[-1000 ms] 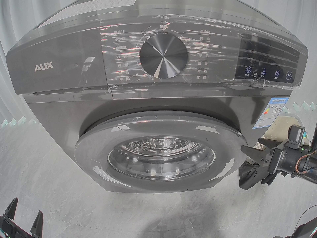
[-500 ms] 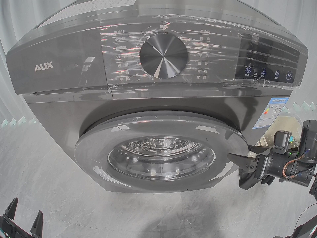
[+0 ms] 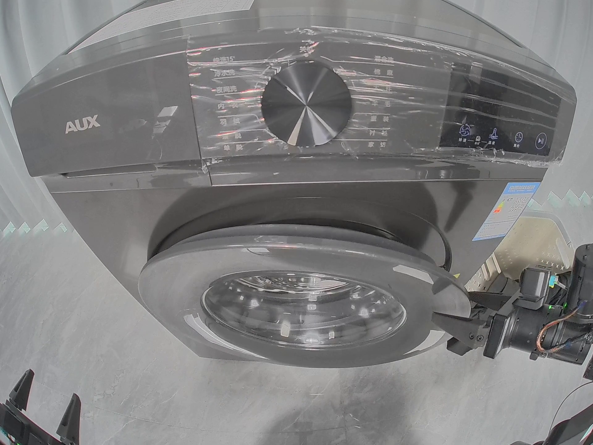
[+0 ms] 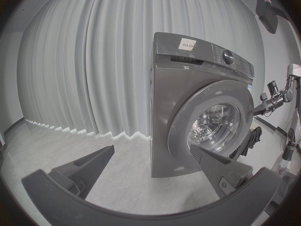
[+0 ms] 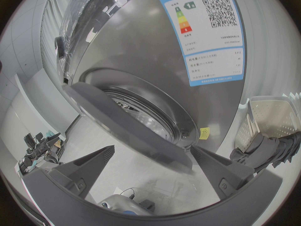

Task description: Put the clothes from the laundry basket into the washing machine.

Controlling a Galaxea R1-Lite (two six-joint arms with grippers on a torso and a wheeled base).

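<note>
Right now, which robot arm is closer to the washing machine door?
Right. The right gripper is at the door edge, jaws straddling the rim; the left gripper sits low, well clear of it.

Curtain (image 4: 78, 63): pale, pleated, floor-length, hem wavy.
Floor (image 3: 86, 316): light grey, marble-patterned, glossy, with a broad shadow in front of the washing machine.
Wall (image 4: 9, 79): plain white, with dark skirting (image 4: 14, 125) at its foot.

The washing machine (image 3: 111, 230) has a smooth, glossy grey shell, and its door (image 3: 173, 292) is shiny plastic around a clear window. Crinkled clear film (image 3: 401, 94) covers the panel (image 3: 235, 106); the knob (image 3: 306, 103) looks like brushed metal. The laundry basket (image 3: 537, 248) is matt cream perforated plastic; the clothes (image 5: 266, 146) draped over it are dark, soft cloth.
</note>
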